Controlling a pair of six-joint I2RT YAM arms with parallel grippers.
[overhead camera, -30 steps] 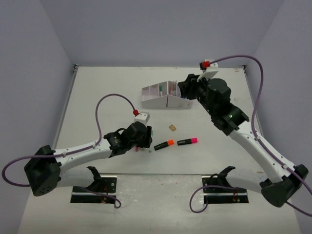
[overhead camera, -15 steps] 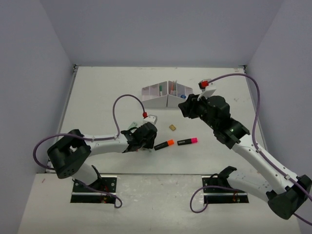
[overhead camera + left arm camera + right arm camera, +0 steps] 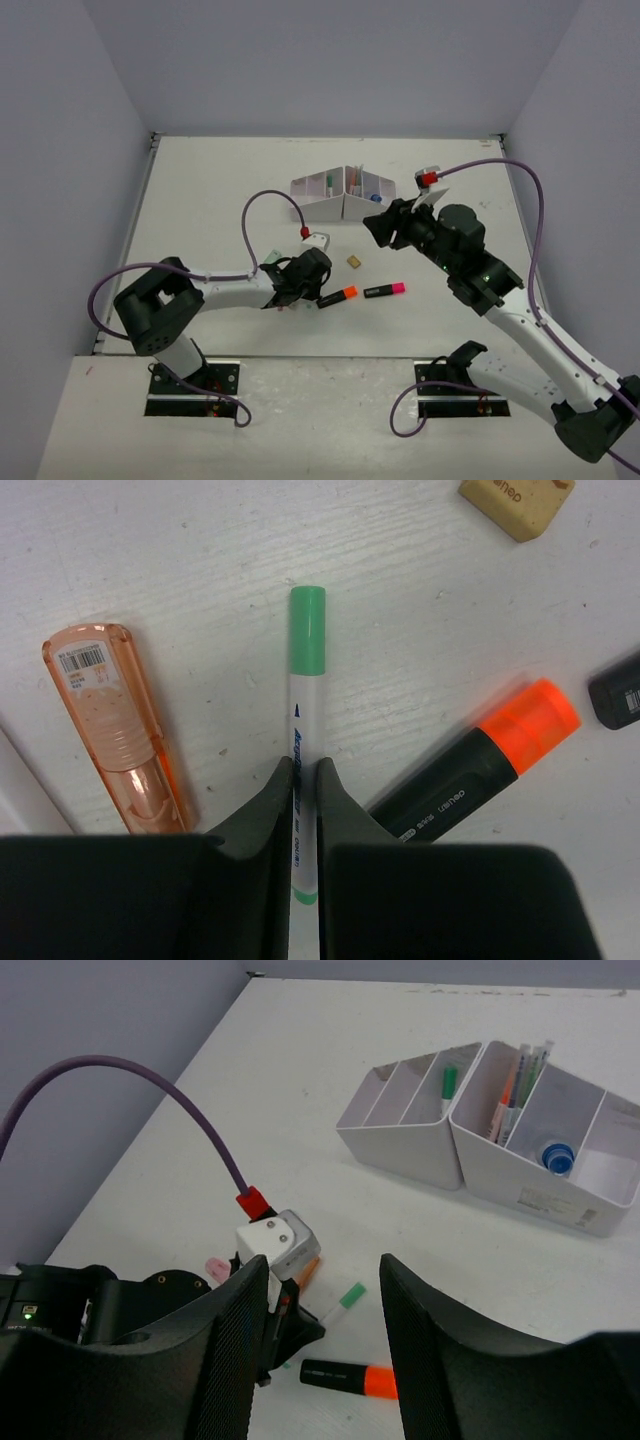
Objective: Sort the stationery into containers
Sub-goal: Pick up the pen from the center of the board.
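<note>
My left gripper (image 3: 303, 765) is shut on a thin green pen (image 3: 305, 710) that lies on the table, its green cap pointing away from me. In the top view that gripper (image 3: 300, 285) sits left of the orange-ended black highlighter (image 3: 338, 296). A pink-ended highlighter (image 3: 385, 290) and a peach eraser (image 3: 354, 261) lie to its right. The white containers (image 3: 325, 208) stand at the back with several pens inside. My right gripper (image 3: 385, 228) hangs open above the table, between the containers and the highlighters, nothing in it.
An orange translucent piece (image 3: 115, 730) lies just left of the green pen, and a small pink piece (image 3: 216, 1268) rests by the left wrist. A purple cable (image 3: 270, 205) loops above the left arm. Grey walls close the table on three sides.
My left gripper has closed on the green pen after sliding slightly right. The right arm has pulled back from the containers toward the middle of the table.
</note>
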